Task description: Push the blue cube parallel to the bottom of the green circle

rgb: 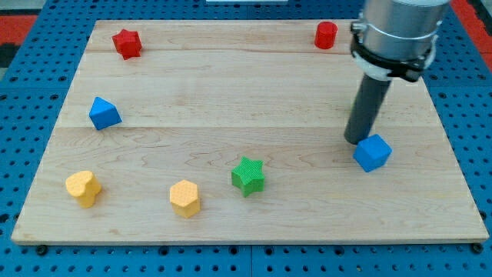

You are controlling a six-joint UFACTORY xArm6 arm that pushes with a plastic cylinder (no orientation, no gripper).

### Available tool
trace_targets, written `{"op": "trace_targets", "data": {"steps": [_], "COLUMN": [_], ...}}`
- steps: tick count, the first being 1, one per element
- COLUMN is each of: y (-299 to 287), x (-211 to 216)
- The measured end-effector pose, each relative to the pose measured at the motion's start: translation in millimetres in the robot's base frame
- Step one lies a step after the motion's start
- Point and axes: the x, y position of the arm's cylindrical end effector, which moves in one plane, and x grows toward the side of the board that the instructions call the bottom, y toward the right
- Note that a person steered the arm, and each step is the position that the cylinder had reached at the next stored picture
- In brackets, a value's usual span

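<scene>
The blue cube lies at the view's right, lower middle of the wooden board. My tip stands on the board right against the cube's upper left side. No green circle shows; it may be hidden behind the rod and arm. A green star lies at the view's lower middle, well left of the cube.
A blue triangular block lies at the left. A red star is at the top left, a red cylinder at the top right. A yellow heart and a yellow hexagon lie at the bottom left.
</scene>
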Motion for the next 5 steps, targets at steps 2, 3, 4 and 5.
{"op": "trace_targets", "data": {"steps": [2,3,4,5], "y": [35,32,6,-20], "x": [25,53,53,48]}}
